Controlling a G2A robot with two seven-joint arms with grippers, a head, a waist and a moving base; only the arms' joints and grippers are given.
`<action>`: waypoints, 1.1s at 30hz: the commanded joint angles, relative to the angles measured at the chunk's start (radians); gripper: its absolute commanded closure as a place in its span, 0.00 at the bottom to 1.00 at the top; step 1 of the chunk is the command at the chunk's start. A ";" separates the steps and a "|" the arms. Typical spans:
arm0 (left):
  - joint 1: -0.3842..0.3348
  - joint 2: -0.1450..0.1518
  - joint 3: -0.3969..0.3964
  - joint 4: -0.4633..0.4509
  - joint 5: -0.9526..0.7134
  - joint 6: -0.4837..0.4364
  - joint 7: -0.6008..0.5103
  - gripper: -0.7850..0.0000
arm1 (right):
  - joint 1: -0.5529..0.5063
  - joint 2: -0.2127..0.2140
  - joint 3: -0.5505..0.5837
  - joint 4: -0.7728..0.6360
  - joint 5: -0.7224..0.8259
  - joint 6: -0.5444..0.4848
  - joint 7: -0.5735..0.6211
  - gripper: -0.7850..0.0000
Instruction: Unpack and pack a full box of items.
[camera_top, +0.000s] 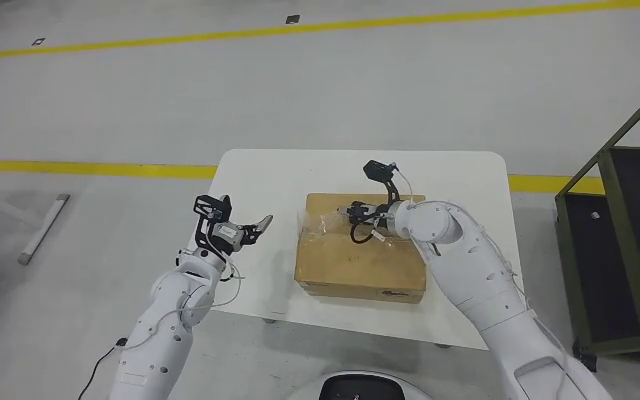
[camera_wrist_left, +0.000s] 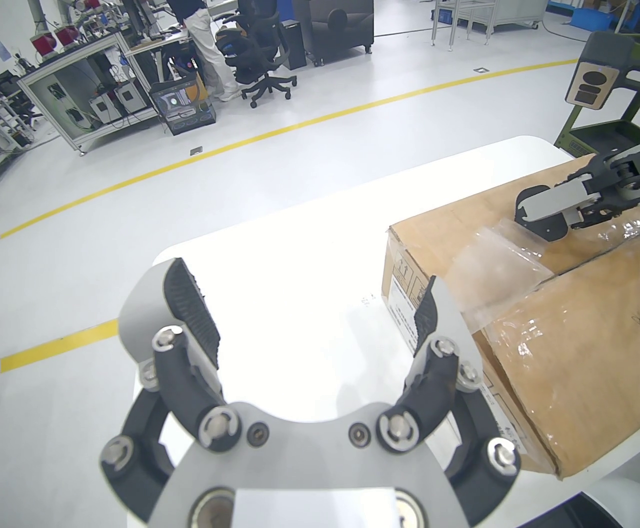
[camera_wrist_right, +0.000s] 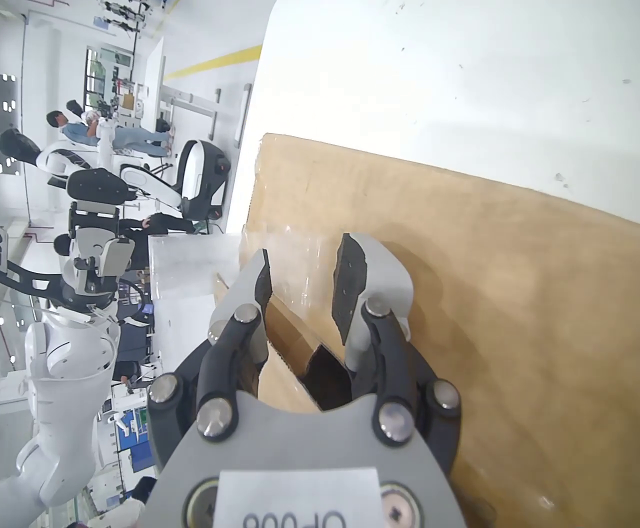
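Note:
A brown cardboard box (camera_top: 360, 250) lies in the middle of the white table (camera_top: 440, 170). Its top seam (camera_wrist_right: 300, 350) gapes a little, showing a dark slit. A strip of clear tape (camera_wrist_left: 492, 277) is peeled up and sticks out past the box's end. My right gripper (camera_top: 352, 216) rests low on the box top at the seam, its fingers (camera_wrist_right: 352, 280) partly open and straddling the seam near the tape, gripping nothing I can see. My left gripper (camera_wrist_left: 302, 280) hovers wide open and empty above the table, to the left of the box (camera_wrist_left: 550, 350).
Bare table surface lies left of and behind the box. A dark green rack (camera_top: 605, 250) stands off the table's right side. Yellow floor lines (camera_top: 100, 168) run behind the table. Office chairs and benches (camera_wrist_left: 260, 65) are far off.

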 joint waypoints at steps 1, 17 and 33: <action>-0.002 0.000 0.000 0.004 -0.002 0.000 0.002 0.00 | 0.007 -0.003 -0.013 0.006 -0.014 0.002 -0.001 0.54; -0.015 0.000 0.000 0.021 -0.001 -0.001 0.008 0.00 | 0.029 -0.020 -0.079 0.030 -0.099 0.024 -0.025 0.97; -0.016 0.001 -0.002 0.028 -0.002 -0.007 0.016 0.00 | -0.043 0.008 0.023 -0.107 -0.076 -0.014 -0.011 1.00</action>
